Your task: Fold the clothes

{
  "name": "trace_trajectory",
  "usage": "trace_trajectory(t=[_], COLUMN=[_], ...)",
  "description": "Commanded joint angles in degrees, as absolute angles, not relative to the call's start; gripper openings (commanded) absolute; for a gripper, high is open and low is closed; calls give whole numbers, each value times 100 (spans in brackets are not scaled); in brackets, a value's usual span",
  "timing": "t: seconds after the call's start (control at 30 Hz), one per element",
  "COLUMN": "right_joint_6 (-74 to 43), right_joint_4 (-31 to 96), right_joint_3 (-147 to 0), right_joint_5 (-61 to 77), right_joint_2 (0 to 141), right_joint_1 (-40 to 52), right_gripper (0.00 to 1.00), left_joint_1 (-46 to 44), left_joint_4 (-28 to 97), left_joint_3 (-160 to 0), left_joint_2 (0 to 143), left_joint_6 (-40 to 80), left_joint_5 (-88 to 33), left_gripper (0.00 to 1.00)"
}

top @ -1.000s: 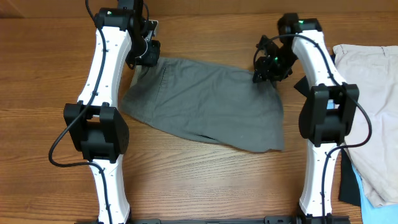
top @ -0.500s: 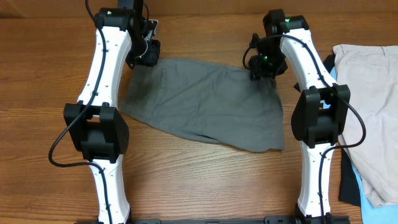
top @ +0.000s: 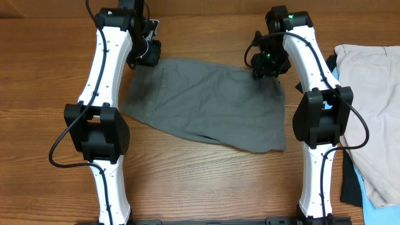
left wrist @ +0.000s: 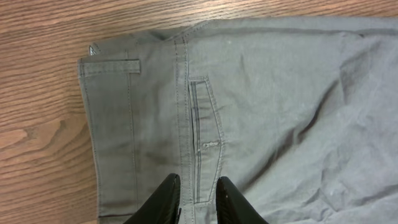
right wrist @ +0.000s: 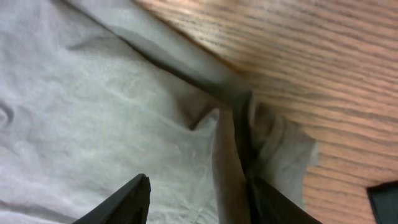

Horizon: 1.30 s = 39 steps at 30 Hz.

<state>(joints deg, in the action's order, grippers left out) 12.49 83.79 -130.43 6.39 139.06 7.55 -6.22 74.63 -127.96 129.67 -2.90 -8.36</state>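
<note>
Grey shorts lie spread flat in the middle of the wooden table. Their slit back pocket and waistband show in the left wrist view. My left gripper sits at the far left corner of the shorts. Its fingers stand nearly together, with nothing between them, well above the fabric. My right gripper hovers over the far right corner. It is open, and a raised fold of the grey shorts stands between its fingers.
A beige garment lies at the right edge of the table, with a light blue one and a black one under it near the front. Bare wood runs in front of the shorts.
My right gripper has barely moved and is still over the far right corner of the shorts. The left arm and the shorts have stayed put.
</note>
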Motion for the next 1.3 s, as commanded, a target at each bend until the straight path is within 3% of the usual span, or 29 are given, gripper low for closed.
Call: trace_trajectory(t=[0.0, 0.27, 0.33, 0.5, 0.57, 0.73, 1.27], right_joint_6=[1199, 1194, 1192, 1188, 1190, 1190, 1190], right_joint_4=[8232, 8042, 8049, 8106, 8117, 8152, 8134], right_joint_3=[-12829, -12545, -12540, -12540, -12540, -12540, -12538], right_joint_5=[576, 303, 305, 368, 478, 567, 718], right_joint_2=[13933, 13933, 13933, 13933, 13933, 13933, 13933], right_joint_1=[744, 604, 558, 467, 456, 458, 456], right_gripper=[54, 54, 50, 11, 4, 4, 4], left_joint_1=[-591, -591, -591, -591, -591, -591, -237], left_joint_4=[7485, 7478, 7472, 7441, 7406, 7238, 5948], left_joint_3=[-12840, -12840, -12840, -12840, -12840, -12840, -12838], left_joint_2=[12921, 12921, 12921, 12921, 12921, 12932, 13837], left_joint_6=[-215, -215, -215, -213, -213, -217, -296], left_joint_5=[-840, -838, -838, -838, -838, -836, -882], left_gripper=[23, 24, 24, 26, 27, 36, 50])
